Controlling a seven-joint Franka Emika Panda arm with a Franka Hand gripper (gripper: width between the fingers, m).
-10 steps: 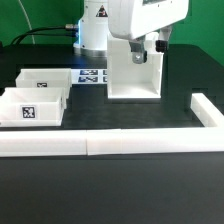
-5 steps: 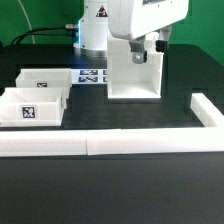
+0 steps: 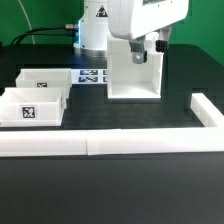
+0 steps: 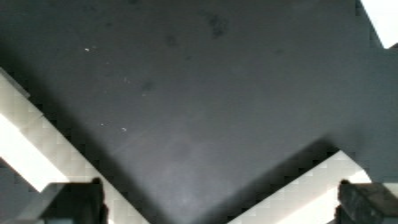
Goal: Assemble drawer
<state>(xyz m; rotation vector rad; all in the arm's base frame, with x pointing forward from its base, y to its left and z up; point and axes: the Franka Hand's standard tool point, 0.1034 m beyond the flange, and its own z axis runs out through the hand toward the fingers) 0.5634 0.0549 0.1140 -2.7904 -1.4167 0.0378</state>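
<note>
White plastic parts on a black counter (image 3: 120,195); I read assembly as barely begun. The drawer shell (image 3: 135,80) stands upright toward the back, open face to the exterior camera, and it is hollow, with no tray in it. Both trays sit loose at the exterior view's left, well apart from the shell: the near tray (image 3: 30,108) and the far tray (image 3: 45,82) just behind it, tags facing the camera. The marker board (image 3: 90,76) lies between far tray and shell. Low white bars (image 3: 100,145) fence the front and the exterior view's right. The gripper (image 3: 141,52) hangs over bare counter in front of the shell; the wrist view shows its fingers (image 4: 68,205) spread wide, and I cannot make out anything clamped between them. Left to do, as I judge it: both trays need fetching and sliding into the shell.
</note>
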